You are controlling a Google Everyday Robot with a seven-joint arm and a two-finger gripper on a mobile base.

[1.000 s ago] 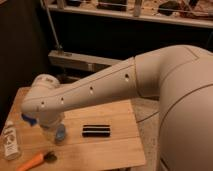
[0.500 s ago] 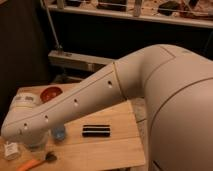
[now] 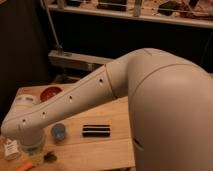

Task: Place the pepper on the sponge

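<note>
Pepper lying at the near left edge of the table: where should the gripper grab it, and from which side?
Probably from straight above, closing across the pepper's thicker middle rather than its tapered tip. It lies flat on the table, long and narrow, so its short width is the easiest to span. The gripper hangs at the arm's low left end, just above it.

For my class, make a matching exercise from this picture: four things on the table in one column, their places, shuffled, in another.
1 pepper
2 red bowl
3 light-blue cup
4 black bar

A far left of the table, behind the arm
B table's near-left edge
C mid-table, right of the cup
D just right of the arm's wrist

Pairs: 1-B, 2-A, 3-D, 4-C

The pincer is in sight below the wrist.
</note>
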